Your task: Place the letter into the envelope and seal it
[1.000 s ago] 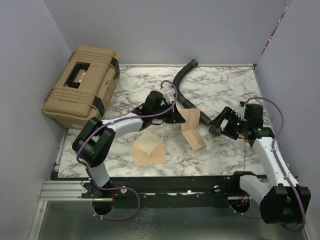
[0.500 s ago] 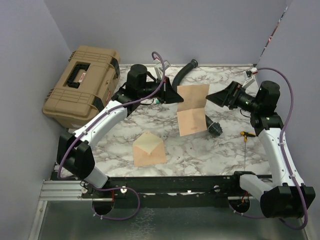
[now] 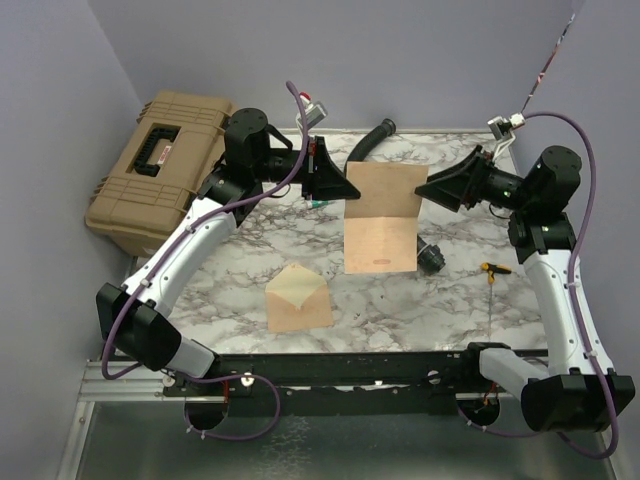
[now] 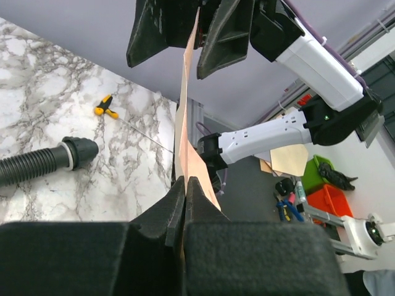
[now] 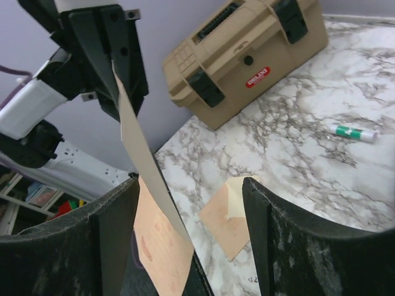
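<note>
Hanging letter (image 3: 380, 225) clenched in left claw (image 3: 338, 185); right claw (image 3: 425, 190) spread, straddling opposite edge.

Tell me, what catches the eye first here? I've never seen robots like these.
A brown letter hangs in mid-air above the middle of the marble table, pinched at its left edge by the left pincer, while the right pincer stands open around its right edge. Nearer the arms, an envelope lies on the table with its flap open, and a big tan case sits at the far left.
</note>
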Motion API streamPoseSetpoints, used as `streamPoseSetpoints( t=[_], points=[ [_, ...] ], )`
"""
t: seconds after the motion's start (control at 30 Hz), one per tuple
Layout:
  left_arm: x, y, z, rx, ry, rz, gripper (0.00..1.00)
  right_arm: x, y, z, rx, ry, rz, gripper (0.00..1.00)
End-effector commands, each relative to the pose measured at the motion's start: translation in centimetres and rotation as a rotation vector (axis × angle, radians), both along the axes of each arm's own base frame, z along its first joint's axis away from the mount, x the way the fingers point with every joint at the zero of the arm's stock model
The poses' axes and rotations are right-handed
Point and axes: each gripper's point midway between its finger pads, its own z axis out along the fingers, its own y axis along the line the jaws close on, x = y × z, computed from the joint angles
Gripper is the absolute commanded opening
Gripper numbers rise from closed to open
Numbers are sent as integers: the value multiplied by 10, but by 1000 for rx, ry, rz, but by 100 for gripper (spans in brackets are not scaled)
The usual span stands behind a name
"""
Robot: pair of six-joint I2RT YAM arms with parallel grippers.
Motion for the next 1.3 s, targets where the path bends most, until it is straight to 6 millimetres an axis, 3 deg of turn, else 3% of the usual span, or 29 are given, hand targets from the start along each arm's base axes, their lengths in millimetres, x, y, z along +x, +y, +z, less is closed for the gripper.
streamPoseSetpoints(
  t=[0.0,0.17,0.27,0.37,0.47,0.5,0.63,0.73,0.9,0.97,1.13,1.27],
  points=[
    [-18,6,16,-18,-32,-68,0,-23,13,18,13,-59,152,71],
    [-17,6,17,-20,-34,-64,0,-27,24,26,32,-61,201,70],
    [-16,5,19,-22,-37,-52,0,-28,29,30,47,-56,231,60],
    [-11,4,22,-27,-30,-23,0,-33,32,34,57,-65,260,43],
    [0,1,27,-38,18,42,2,-36,34,41,76,-84,264,12],
    [2,0,31,-50,28,58,7,-35,34,44,85,-86,255,3],
    [11,1,37,-74,55,127,55,-19,31,59,130,-87,138,0],
    [12,2,36,-93,63,152,64,-6,25,80,191,-95,20,0],
    [2,3,50,-245,138,103,64,-2,18,116,246,-139,-63,0],
    [4,3,49,-259,161,110,58,-1,17,124,248,-152,-75,0],
    [7,2,49,-266,180,122,49,0,18,128,266,-144,-59,0],
    [10,1,54,-288,197,116,35,1,20,123,272,-132,-41,1]
  ],
)
